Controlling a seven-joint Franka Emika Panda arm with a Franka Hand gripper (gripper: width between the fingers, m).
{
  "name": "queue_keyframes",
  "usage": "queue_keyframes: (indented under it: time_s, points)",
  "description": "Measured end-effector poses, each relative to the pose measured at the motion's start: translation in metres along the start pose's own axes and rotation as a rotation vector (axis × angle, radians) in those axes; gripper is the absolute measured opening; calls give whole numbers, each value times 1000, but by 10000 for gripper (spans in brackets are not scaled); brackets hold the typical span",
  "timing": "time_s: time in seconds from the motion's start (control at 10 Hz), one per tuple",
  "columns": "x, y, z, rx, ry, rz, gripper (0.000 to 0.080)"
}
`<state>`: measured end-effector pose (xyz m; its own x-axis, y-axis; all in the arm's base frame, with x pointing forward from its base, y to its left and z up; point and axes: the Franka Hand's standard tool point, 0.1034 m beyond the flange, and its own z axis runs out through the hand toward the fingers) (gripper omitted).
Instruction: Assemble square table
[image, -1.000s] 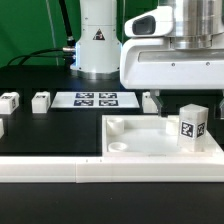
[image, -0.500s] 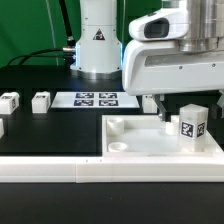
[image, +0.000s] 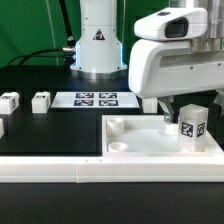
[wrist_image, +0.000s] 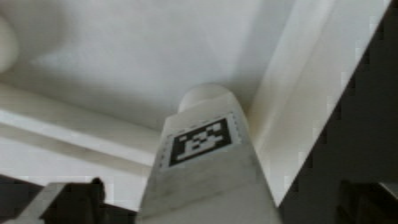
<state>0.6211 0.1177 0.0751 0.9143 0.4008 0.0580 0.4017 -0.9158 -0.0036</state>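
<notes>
Here, the fingers (image: 166, 114) hang spread apart and empty above the square table (image: 140, 146), which lies on the black desk (image: 50, 130); one tagged leg (image: 192, 125) stands upright on it, beside the fingers.

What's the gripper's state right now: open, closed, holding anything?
Gripper: jaws open, holding nothing; the upright leg stands between them, not clamped.

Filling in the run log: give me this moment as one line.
gripper: open | leg: upright at square table corner, ungripped | loose legs: exterior view's left and behind square table
</notes>
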Motion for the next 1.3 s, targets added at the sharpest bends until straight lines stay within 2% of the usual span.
queue_keyframes:
  time_s: [0.1, 0.2, 0.3, 0.4, 0.5, 0.8, 1.3]
  points:
    - [0, 1, 0, 0, 0, -14, 649]
    - [0, 1, 0, 0, 0, -13, 548]
    - [0, 1, 0, 0, 0, -12, 412]
    - [0, 1, 0, 0, 0, -12, 412]
    - [0, 1, 0, 0, 0, -11, 290]
    - [0, 1, 0, 2, 0, 95, 290]
    - [0, -1, 1, -1, 7, 614, 291]
